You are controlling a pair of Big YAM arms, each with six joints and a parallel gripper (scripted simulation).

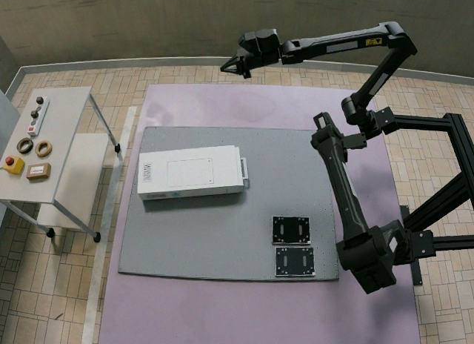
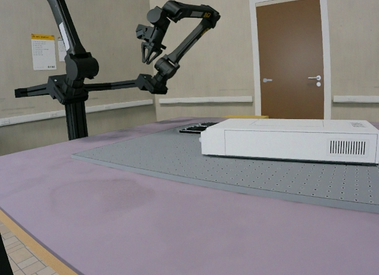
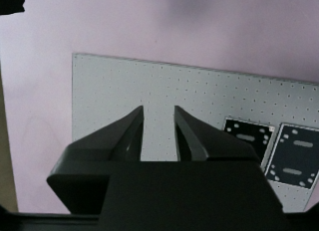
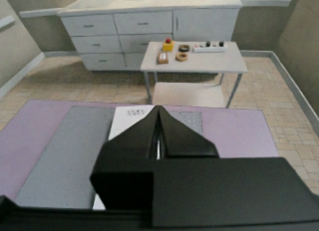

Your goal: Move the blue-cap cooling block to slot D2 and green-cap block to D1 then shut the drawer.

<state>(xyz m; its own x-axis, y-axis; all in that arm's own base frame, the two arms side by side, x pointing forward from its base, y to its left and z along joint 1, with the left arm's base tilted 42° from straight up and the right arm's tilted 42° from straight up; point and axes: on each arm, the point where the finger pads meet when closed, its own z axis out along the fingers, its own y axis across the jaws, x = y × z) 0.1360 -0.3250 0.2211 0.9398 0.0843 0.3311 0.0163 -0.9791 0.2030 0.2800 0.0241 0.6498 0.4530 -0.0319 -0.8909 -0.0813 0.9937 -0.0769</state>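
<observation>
Presently, the right gripper (image 1: 230,67) (image 4: 159,111) is clenched with its tips together and nothing inside; it is up high, beyond the edge of the gray board (image 1: 214,233) (image 2: 137,162) (image 3: 110,102) (image 4: 65,141) when one looks from the top. The left gripper (image 1: 321,120) (image 2: 150,59) (image 3: 159,112) is released, only partly open, and between its fingers there is also nothing. It hangs in the air, with the tips pointing down.

The white cooler (image 1: 191,172) (image 2: 284,140) (image 4: 125,121) lies flat on the board, and its handle (image 1: 245,167) (image 2: 199,139) is at the end which faces the arm side. The drawer looks shut. Both cooling blocks are not visible, so I cannot tell how their tubes are placed.

Two black plates stay apart from the cooler: the nearer slot (image 1: 290,230) (image 2: 191,130) (image 3: 254,147) is D1, and just beside it the farther slot (image 1: 295,261) (image 2: 208,124) (image 3: 294,158) is D2. Neither carries a block.
</observation>
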